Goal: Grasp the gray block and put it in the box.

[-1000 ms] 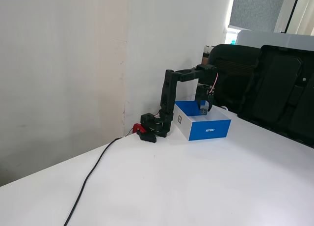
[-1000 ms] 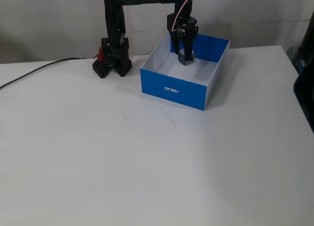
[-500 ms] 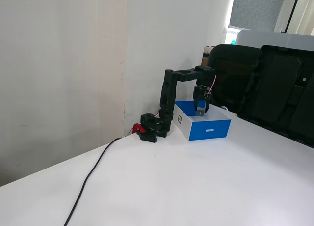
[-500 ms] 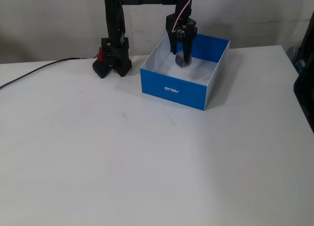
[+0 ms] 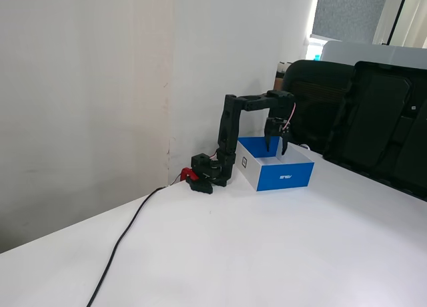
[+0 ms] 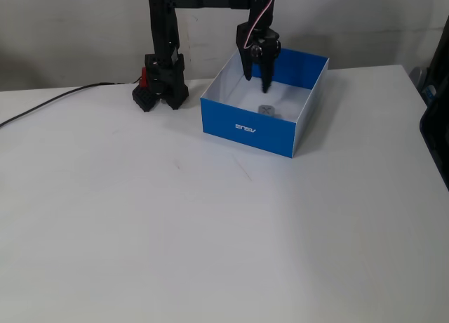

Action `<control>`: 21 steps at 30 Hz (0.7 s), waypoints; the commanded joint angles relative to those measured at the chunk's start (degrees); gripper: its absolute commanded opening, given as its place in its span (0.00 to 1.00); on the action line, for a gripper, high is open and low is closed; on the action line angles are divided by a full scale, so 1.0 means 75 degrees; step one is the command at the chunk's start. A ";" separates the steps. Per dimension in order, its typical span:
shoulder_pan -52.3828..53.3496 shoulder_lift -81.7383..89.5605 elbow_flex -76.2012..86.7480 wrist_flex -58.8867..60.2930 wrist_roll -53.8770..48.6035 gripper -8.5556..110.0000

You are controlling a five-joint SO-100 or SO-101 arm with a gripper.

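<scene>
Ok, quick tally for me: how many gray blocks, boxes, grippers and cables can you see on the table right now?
gray block: 1, lying inside the box
box: 1, blue outside, white inside
gripper: 1, open above the box, holding nothing
black cable: 1, running across the table to the arm base
Total: 4

The black arm [image 6: 165, 49] stands on a white table [image 6: 210, 232]. Its gripper [image 6: 257, 84] hangs open over the blue box [image 6: 245, 123]. The gray block [image 6: 267, 110] lies inside the box, just under the gripper
</scene>
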State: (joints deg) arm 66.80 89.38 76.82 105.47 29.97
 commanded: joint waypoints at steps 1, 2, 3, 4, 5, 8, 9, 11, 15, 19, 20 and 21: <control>-0.0070 0.0727 -0.0363 -0.0059 -0.0070 0.07; -0.0094 0.0738 -0.0398 -0.0070 -0.0059 0.07; -0.0141 0.0762 -0.0434 -0.0070 -0.0059 0.07; -0.0188 0.0773 -0.0469 -0.0070 -0.0059 0.07; -0.0234 0.0797 -0.0527 -0.0059 -0.0059 0.07; -0.0422 0.0855 -0.0727 -0.0023 -0.0047 0.07; -0.0504 0.0855 -0.0820 0.0000 -0.0023 0.07; -0.0762 0.0855 -0.1020 0.0047 0.0023 0.07; -0.1465 0.0855 -0.1418 0.0105 0.0035 0.07; -0.2250 0.0855 -0.1641 0.0129 0.0059 0.07; -0.2461 0.0855 -0.1688 0.0117 0.0059 0.07; -0.2672 0.0855 -0.1723 0.0117 0.0059 0.07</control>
State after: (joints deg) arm 50.98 91.23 68.73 105.38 29.97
